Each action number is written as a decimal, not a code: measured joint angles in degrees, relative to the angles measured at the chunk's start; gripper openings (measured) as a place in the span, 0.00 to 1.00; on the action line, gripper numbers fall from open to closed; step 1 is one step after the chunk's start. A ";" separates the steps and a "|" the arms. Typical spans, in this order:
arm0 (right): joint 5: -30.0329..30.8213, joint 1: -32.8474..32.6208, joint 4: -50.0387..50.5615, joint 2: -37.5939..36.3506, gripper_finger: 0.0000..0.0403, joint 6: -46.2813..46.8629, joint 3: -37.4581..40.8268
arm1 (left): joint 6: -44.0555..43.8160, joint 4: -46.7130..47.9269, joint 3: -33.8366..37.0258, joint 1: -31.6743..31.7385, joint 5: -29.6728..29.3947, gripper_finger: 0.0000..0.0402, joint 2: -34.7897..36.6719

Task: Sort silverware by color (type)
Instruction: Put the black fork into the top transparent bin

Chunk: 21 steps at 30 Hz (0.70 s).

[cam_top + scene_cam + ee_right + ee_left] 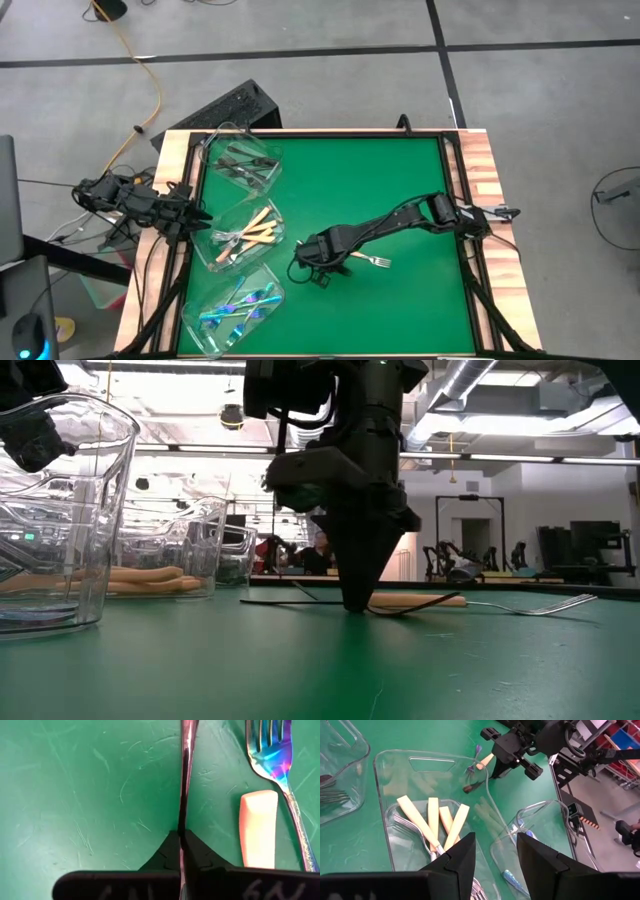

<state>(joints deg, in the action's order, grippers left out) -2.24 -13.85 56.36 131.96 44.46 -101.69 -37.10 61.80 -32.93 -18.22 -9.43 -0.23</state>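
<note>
Right gripper pinched shut on a dark metal fork, handle running straight ahead between the fingertips, on the green mat just beside the cream-handled fork. Well apart from the tub of dark forks; left gripper open over the cream-handle tub.

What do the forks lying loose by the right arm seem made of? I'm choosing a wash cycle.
The iridescent blue-purple fork looks like coated metal, given its rainbow sheen. The cream-tan fork handle looks matte, perhaps plastic or resin; unclear.
</note>
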 joint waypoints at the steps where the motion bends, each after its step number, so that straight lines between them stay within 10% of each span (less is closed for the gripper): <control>1: -0.02 -0.06 -0.02 0.00 0.03 0.63 0.02 | 0.00 -0.01 0.00 0.00 0.00 0.32 0.00; 21: 4.78 -2.39 -6.35 -0.02 0.03 18.80 0.28 | 0.04 0.00 0.00 0.00 0.00 0.32 0.00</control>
<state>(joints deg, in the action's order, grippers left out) 2.54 -16.24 50.01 131.94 63.26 -101.41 -37.06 61.80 -32.93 -18.22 -9.43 -0.23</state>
